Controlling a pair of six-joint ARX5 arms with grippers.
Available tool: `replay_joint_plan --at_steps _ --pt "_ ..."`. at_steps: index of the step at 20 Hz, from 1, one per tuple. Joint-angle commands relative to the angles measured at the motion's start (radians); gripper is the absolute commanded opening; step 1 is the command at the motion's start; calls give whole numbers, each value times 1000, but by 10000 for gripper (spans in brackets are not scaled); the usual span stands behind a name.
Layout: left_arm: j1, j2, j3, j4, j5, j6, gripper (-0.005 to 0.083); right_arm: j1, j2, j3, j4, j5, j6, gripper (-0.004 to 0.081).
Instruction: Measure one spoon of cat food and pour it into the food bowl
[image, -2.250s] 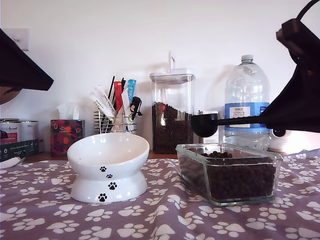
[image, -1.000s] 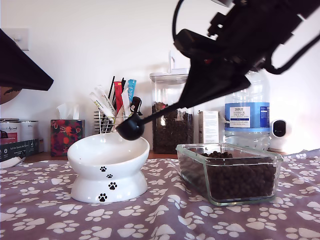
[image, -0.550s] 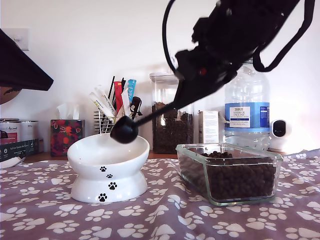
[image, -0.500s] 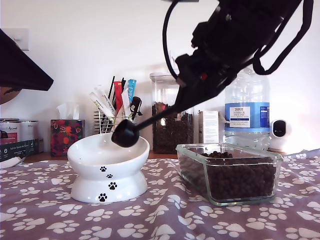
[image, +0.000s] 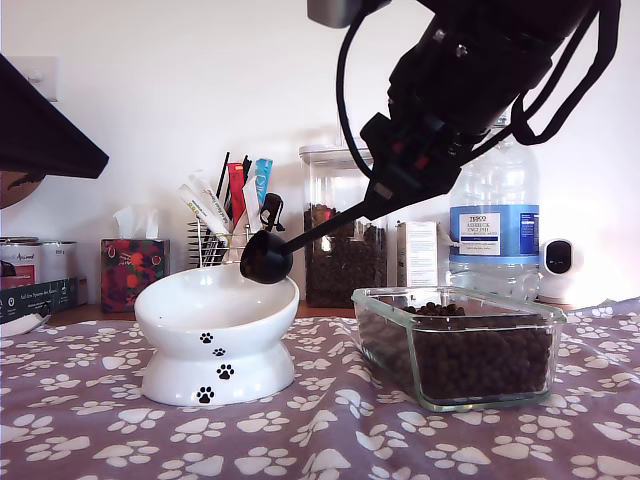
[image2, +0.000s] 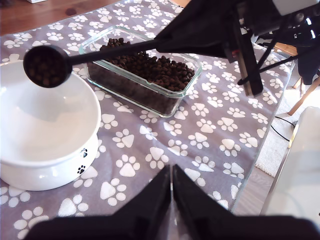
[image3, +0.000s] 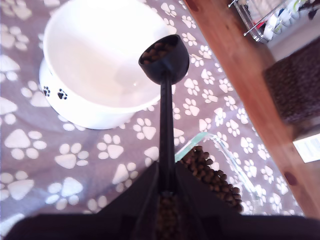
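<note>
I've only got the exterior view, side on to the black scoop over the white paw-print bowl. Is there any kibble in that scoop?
Observer: Yes. The second wrist view looks into the black scoop, and it holds kibble. The second end effector is shut on its handle.
Operator: Is anything in the bowl?
Observer: No. Both wrist views show the inside of the white paw-print bowl bare.
Operator: I can't see the other end effector.
Observer: The first end effector is shut on nothing, above the paw-print tablecloth.
</note>
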Motion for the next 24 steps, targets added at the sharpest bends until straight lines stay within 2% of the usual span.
replay_joint_plan --at_steps 1,5,8,16,20,24 --pt "-4 -2 -16 4 3 -2 -19 23 4 17 14 15 -51 -13" --pt "-4 -2 -16 4 6 -2 -19 60 6 17 49 33 -146 -13" --pt "-4 -2 -16 4 21 -2 -19 80 6 17 58 61 -262 -13" --pt "-4 -2 -16 4 28 -5 -19 88 93 17 119 146 -443 -13" --pt "-4 -2 -16 3 31 -5 -19 108 118 17 178 218 -632 -13" --pt "-4 -2 -16 4 50 -6 -19 125 119 17 190 244 -848 -13"
